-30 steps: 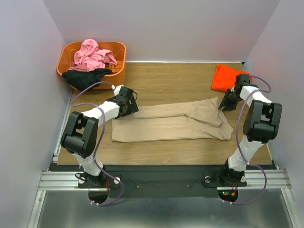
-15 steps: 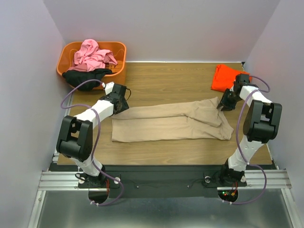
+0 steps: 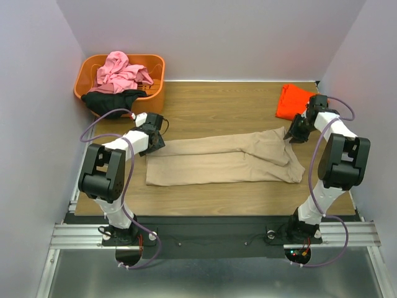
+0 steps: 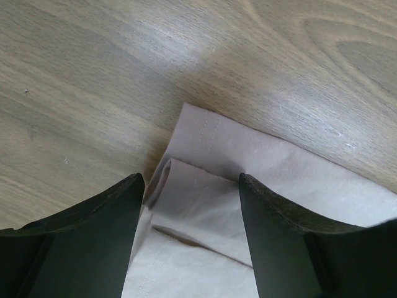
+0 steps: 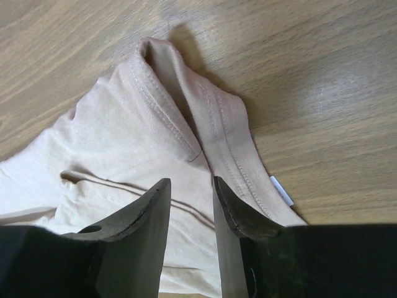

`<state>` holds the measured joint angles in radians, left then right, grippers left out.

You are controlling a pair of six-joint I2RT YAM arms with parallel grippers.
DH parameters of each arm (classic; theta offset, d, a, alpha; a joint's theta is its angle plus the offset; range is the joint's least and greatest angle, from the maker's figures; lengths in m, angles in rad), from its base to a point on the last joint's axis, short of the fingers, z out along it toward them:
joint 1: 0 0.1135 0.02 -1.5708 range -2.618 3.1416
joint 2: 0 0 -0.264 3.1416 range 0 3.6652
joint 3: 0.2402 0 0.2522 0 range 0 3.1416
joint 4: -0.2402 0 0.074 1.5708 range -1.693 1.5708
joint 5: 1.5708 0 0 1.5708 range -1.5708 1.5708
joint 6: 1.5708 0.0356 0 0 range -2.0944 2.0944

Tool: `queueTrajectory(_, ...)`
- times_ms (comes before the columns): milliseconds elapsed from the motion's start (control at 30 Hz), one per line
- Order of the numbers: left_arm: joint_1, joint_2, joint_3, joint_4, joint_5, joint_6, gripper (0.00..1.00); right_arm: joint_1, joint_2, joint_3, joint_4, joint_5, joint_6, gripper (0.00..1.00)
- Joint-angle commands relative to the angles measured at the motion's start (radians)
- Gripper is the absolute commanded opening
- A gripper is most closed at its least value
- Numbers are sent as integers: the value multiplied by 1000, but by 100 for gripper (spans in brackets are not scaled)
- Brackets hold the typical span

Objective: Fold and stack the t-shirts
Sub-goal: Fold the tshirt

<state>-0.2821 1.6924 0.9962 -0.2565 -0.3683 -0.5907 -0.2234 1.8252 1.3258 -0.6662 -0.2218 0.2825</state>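
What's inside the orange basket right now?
A crumpled pink t-shirt fills the orange basket. A black t-shirt hangs over its near rim. Whatever lies beneath them is covered.

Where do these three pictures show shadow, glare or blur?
Top external: even light, sharp, only soft shadows on the wooden table. Left wrist: the tan t-shirt hem stitching is crisp, the dark fingers are soft-edged, a pale sheen on the wood. Right wrist: collar seams crisp, a dark shadow beside the fold.
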Motion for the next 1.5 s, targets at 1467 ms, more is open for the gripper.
queueTrajectory(1467,15,-73,-22,10,-34,12,64,317,163,151,14,-131,-71,20)
